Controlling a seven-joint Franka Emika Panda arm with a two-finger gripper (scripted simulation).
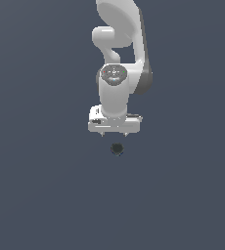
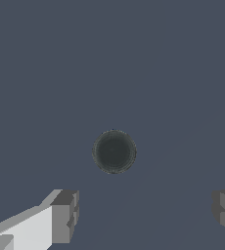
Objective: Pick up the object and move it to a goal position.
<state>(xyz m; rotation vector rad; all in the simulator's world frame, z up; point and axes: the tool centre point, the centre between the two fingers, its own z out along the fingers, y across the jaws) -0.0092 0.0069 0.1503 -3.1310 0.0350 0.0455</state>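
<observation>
Nothing has been grabbed yet, so plenty could go sideways from here. The gripper [image 1: 114,133] is seen spread wide apart with nothing between the fingers [image 2: 64,216], and the object [image 1: 117,149] is parked on the plain grey floor just below the fingertips in the exterior view. In the wrist view the object [image 2: 114,151] is found nearer the left pad than the right one and offset from the line joining them, so if a straight descent is made, the fingers would probably be closed on air or the thing would only be clipped at its edge. Being round and squat, it could easily be squirted out sideways or rolled off by a pinch that is off-centre. A descent taken too far could also see the fingertips jammed into the floor. No goal marker can be made out in either view, so the drop-off spot can't be judged. As for looks: a small, nearly black disc-like blob is shown, clearly narrower than the white hand, with a slightly paler rim and a faint bluish tint at its lower edge.
</observation>
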